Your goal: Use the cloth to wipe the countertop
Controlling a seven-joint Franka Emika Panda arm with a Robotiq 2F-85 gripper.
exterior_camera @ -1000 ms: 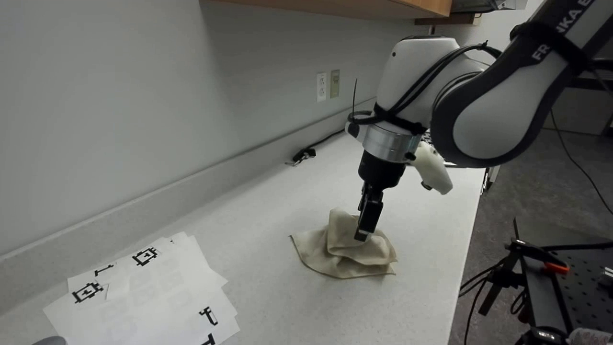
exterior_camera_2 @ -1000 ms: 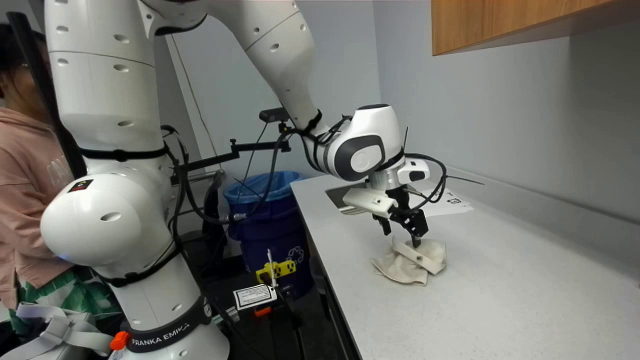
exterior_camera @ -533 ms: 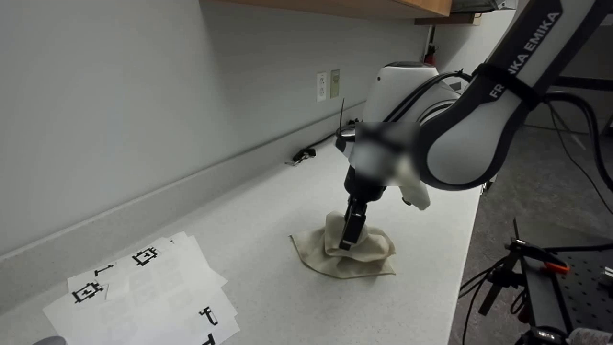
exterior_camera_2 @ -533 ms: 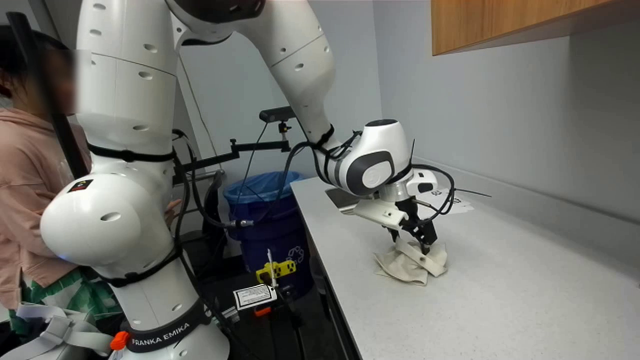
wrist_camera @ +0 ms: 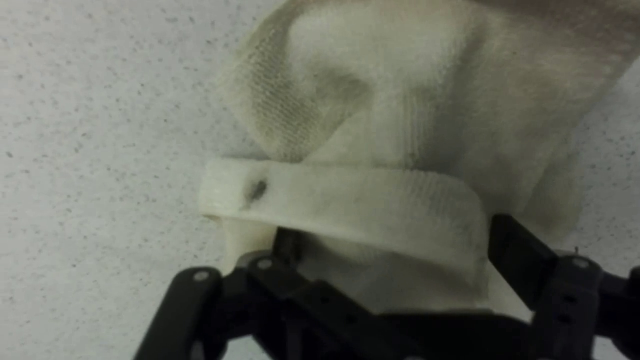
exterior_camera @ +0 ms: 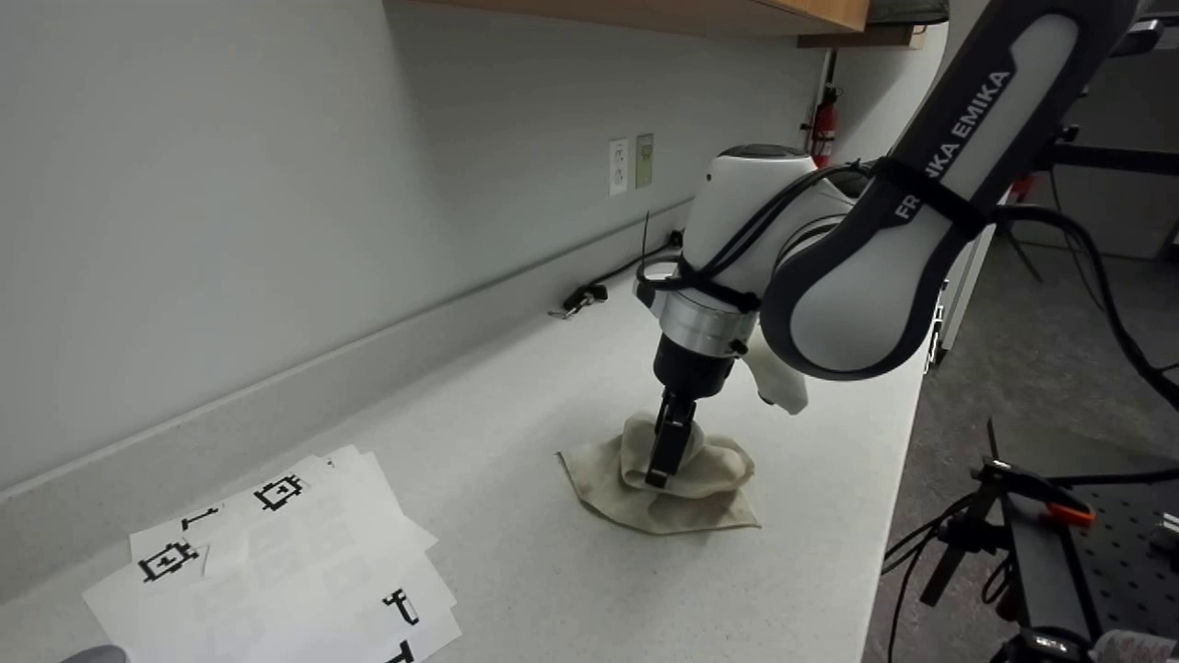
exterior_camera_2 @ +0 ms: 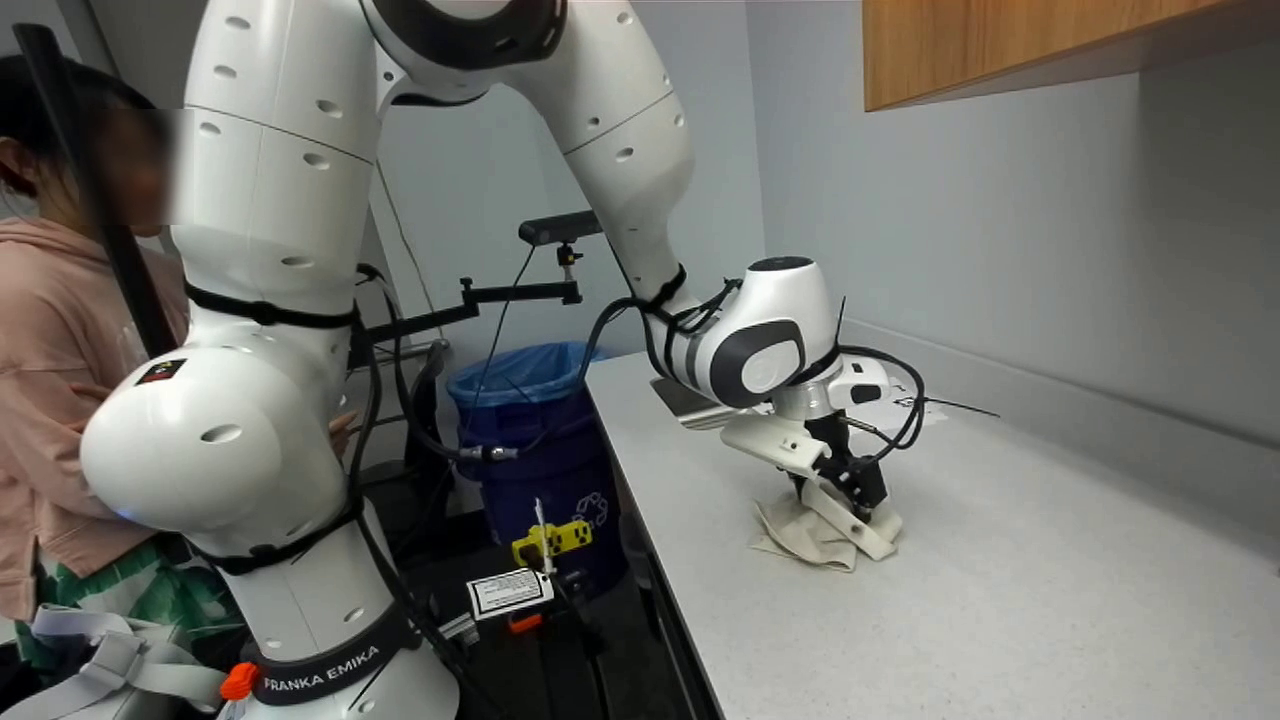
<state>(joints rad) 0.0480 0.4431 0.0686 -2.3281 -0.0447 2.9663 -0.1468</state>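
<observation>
Visibly, the gripper (wrist_camera: 394, 235) stands with jaws wide apart down at the cloth (wrist_camera: 425, 135), which lies rumpled on the counter (exterior_camera: 553, 594), papers (exterior_camera: 299, 566) lying apart from it toward nine o'clock in an exterior view.

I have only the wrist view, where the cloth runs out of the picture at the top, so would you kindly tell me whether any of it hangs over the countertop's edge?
Observer: No; in both exterior views the cloth lies wholly on the countertop.
Operator: Thank you, that helps; does anything else lie on the countertop that I ought to keep in mind while wiping?
Observer: Yes, for one thing: in an exterior view several overlapping paper sheets lie there, apart from the cloth.
</observation>
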